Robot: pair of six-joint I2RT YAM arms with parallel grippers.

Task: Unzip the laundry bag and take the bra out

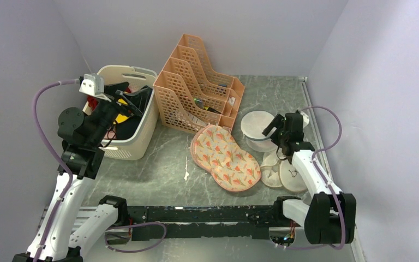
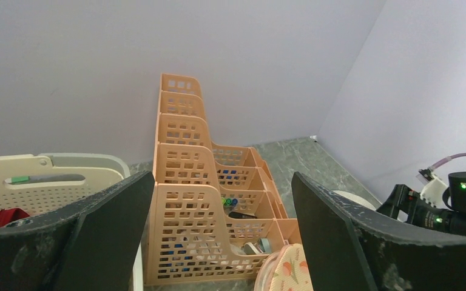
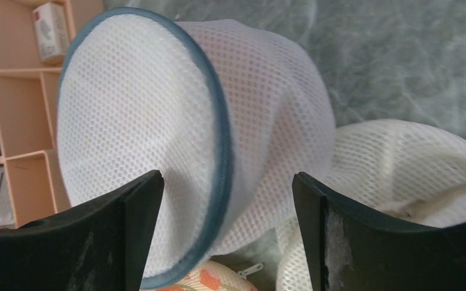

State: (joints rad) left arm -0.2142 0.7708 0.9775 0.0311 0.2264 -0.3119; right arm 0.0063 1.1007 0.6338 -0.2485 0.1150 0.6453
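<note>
Right pincer (image 3: 227, 194) gapes just before the laundry bag (image 3: 127, 121); left pincer (image 2: 221, 206) hangs spread above the basket (image 1: 137, 143)

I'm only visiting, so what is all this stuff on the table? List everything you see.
laundry bag: one, white mesh with blue-grey trim, right of centre
printed pad: one, peach with red-orange print, centre
flat mesh discs: two or three, white, right of the pad
file organiser: one, orange, back centre
basket: one, cream, left
clothes: several, red, yellow, black, inside the basket
table: one, grey marble
left gripper: black, open, above the basket
right gripper: black, open, facing the laundry bag
</note>
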